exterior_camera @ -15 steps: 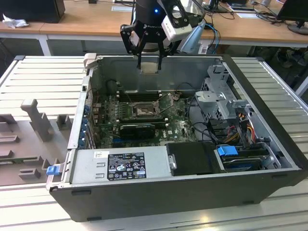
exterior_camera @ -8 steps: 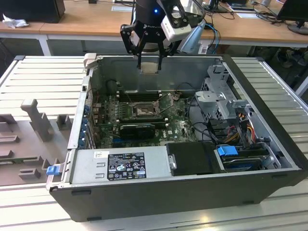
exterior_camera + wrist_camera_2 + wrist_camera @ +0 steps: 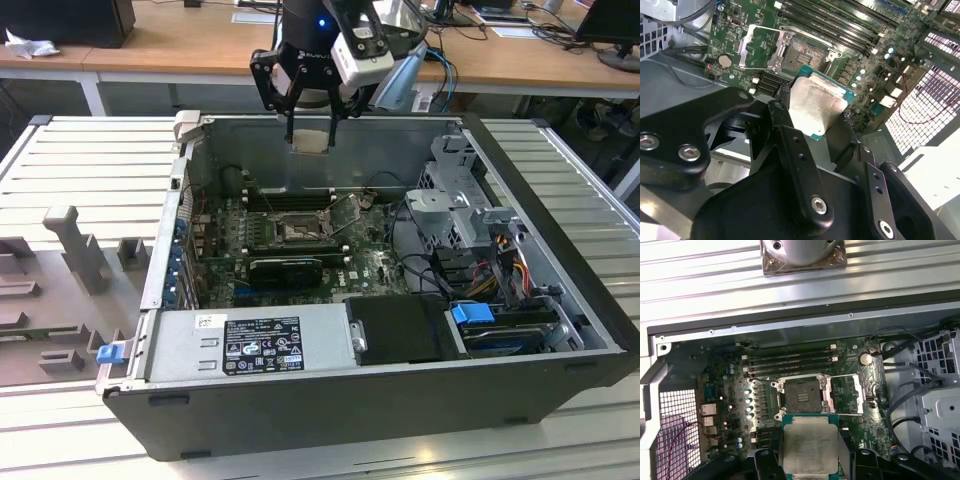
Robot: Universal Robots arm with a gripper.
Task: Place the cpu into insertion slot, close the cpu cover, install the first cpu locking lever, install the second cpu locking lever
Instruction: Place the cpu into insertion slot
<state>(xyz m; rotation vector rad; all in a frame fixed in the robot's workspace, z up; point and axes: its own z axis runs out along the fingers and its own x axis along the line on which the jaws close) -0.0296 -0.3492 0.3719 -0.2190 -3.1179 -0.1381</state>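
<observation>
The cpu [image 3: 310, 140] is held over the open computer case [image 3: 545, 225]. On the motherboard [image 3: 375, 265] the insertion slot [image 3: 297, 231] is set, cpu cover [image 3: 859, 394] swung open beside it, memory slots [image 3: 290, 198] behind, expansion card [image 3: 287, 268] in front.

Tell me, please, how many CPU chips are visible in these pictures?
1. The cpu is clamped in the gripper above the open case; the insertion slot lies empty, so none hides there.

I see a ribbed grey metal tabletop [image 3: 80, 150] spanning the scene, with a grey moulded fixture block [image 3: 70, 250] at the exterior view's left. Behind it runs a long light wooden desk [image 3: 180, 35] on white legs [image 3: 92, 95], carrying a black box [image 3: 70, 20], crumpled white paper [image 3: 30, 45] and loose dark cables [image 3: 555, 25]. Lighting is even.
</observation>
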